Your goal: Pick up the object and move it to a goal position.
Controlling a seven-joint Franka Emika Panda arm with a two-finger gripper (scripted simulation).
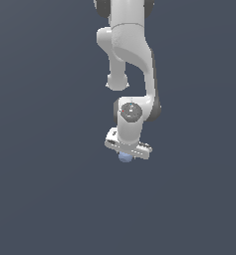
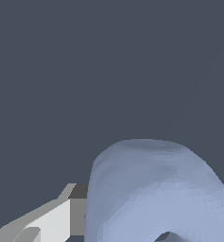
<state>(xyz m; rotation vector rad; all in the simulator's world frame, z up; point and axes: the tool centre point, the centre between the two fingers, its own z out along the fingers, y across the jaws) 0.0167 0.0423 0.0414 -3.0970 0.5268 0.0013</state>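
So I'm standing here watching the white arm hanging down over a plain dark slate-grey floor, and it's bending at a couple of joints with the wrist pointing straight down. The gripper is sitting at the very bottom of it, a flat white bar tilting a little, lower toward the exterior view's right.

The object is peeking out right under that bar in the exterior view, just a small pale periwinkle-blue blob, and most of it is hiding behind the hand. It's clearly narrower than the bar above it.

The wrist view is giving a much better look: the object is filling the lower part of that picture, rounded and faceted, sitting right up against the camera. One of the fingers is showing beside it as a white and grey wedge, pressing against the side of the lump as far as I'm seeing. A sliver of the other finger is just poking out at the far side. So the fingers are looking closed in on the object, holding it between them.

Whether it's resting on the floor or hanging above it, I honestly can't tell from here.
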